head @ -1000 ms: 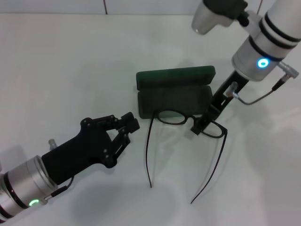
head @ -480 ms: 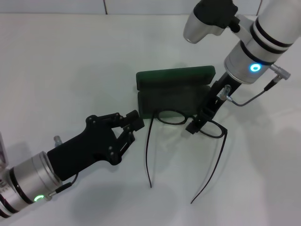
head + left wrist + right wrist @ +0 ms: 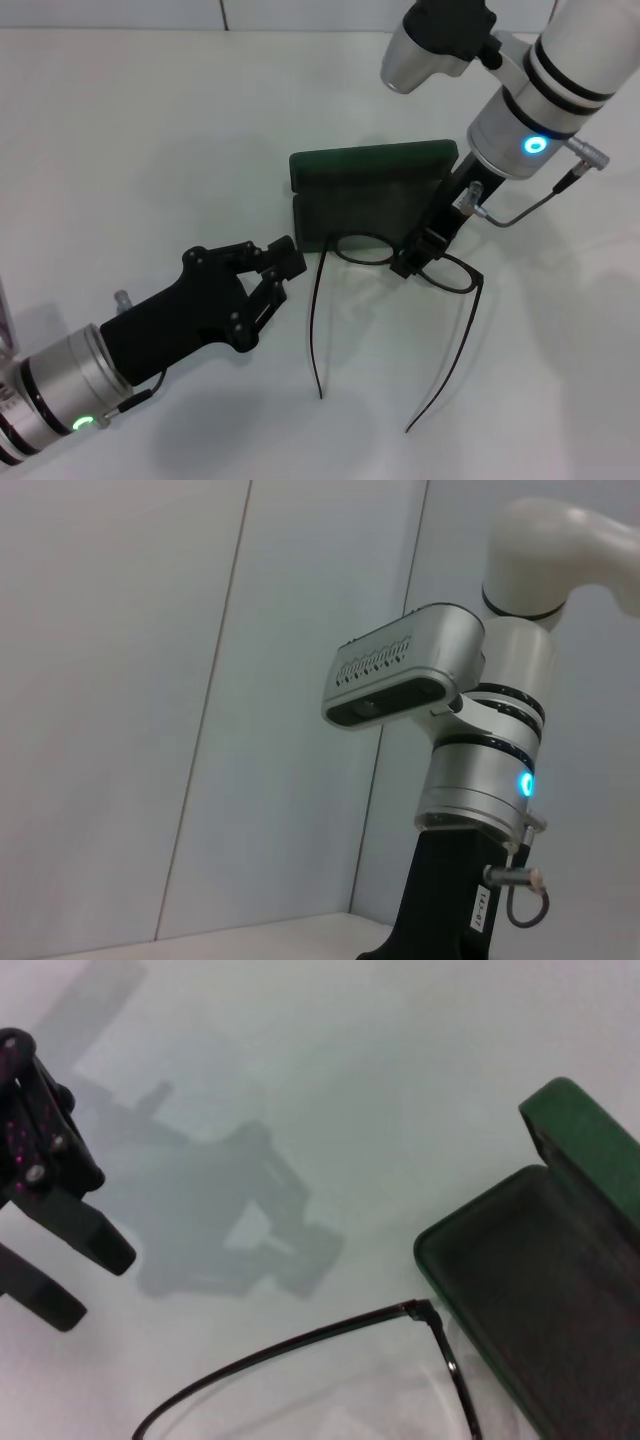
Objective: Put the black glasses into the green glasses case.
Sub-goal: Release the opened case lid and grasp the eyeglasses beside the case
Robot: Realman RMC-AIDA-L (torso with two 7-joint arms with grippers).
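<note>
- Two arms over the white desk (image 3: pixel 140 140): the right one is at work in the middle, the left one waits low on the near left.
- The green glasses case (image 3: pixel 370 195) sits open at mid-desk, lid tipped up on the far side, dark lining showing in the tray; the right wrist view catches the same open tray (image 3: pixel 550 1260) and its rounded rim.
- The black glasses (image 3: pixel 365 250) lie on the desk just in front of the case, lenses toward it, the far rim of the left lens touching or overlapping the tray's front edge.
- Both temple arms are unfolded and stretch toward the near side, well apart from each other.
- The right pincer (image 3: pixel 412 257) reaches down at the bridge of the glasses, between the two lenses; I cannot tell whether it is clamped on the frame or only touching it.
- The left pincer (image 3: pixel 283 262) hovers beside the glasses' left temple arm, not touching it, its black fingers (image 3: pixel 60 1210) nearly closed with nothing between them.
- The left wrist view shows only the right arm (image 3: pixel 490 770) against a pale wall.
</note>
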